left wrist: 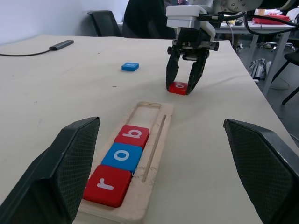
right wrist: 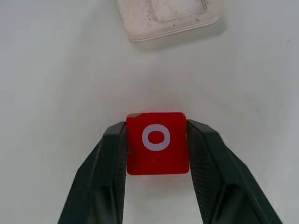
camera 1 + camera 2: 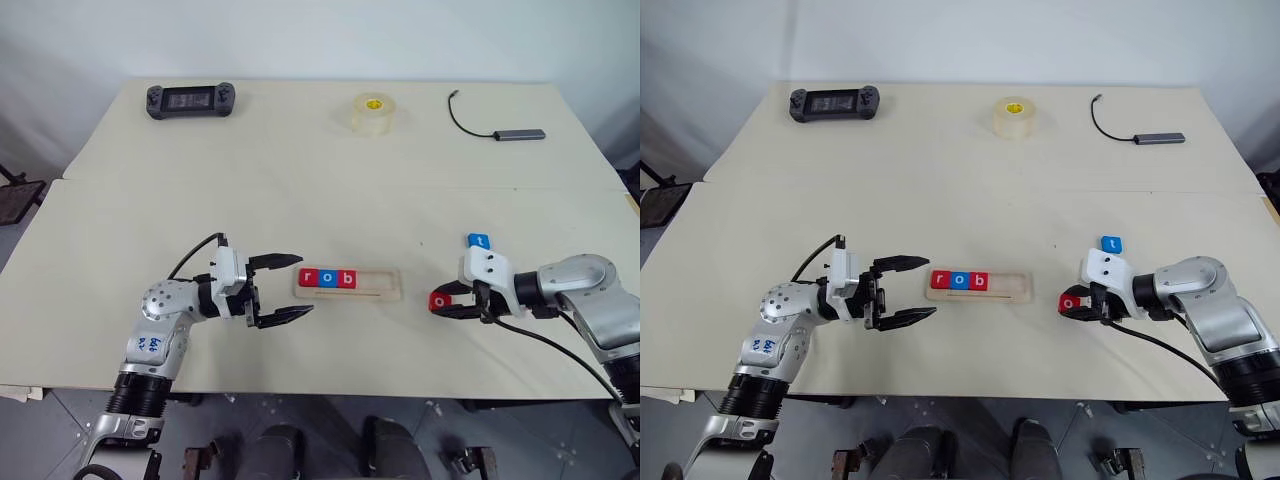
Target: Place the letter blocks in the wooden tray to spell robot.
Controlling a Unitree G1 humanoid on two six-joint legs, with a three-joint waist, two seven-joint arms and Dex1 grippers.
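The red o block (image 2: 157, 142) is clamped between the right pincer's (image 3: 447, 303) fingers on the desk (image 3: 300, 180); the left pincer (image 3: 285, 290) is held wide beside the wooden tray (image 3: 385, 283).

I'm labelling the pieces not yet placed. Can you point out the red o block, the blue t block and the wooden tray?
red o block (image 2: 158, 142): right wrist view, top face at the white letter.
blue t block (image 3: 479, 241): left eye view, top face.
wooden tray (image 3: 386, 283): left eye view, bare floor of its unfilled end.
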